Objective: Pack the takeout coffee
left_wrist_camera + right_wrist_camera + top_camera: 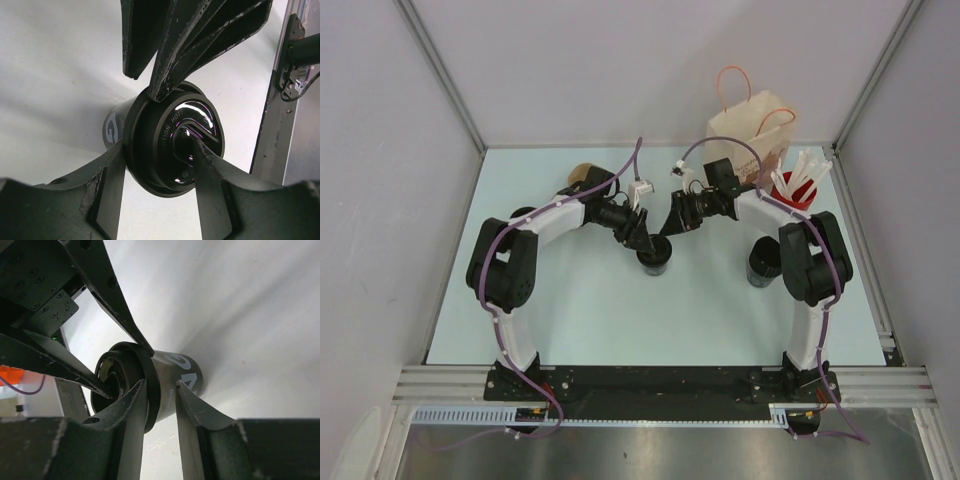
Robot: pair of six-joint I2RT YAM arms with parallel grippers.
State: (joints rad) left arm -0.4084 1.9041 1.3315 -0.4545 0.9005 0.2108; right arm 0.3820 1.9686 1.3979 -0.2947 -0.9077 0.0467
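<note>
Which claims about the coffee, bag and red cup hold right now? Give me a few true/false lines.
1. The takeout coffee stands on the table with both the left gripper and the right gripper at it. True.
2. The coffee is already in the paper bag. False: the bag stands at the back right, and the coffee is on the table mid-way between the arms.
3. The coffee's lid reads CAUTION HOT. True.
4. The red cup of white sticks is on the left arm's side. False: it is on the right, next to the paper bag.
</note>
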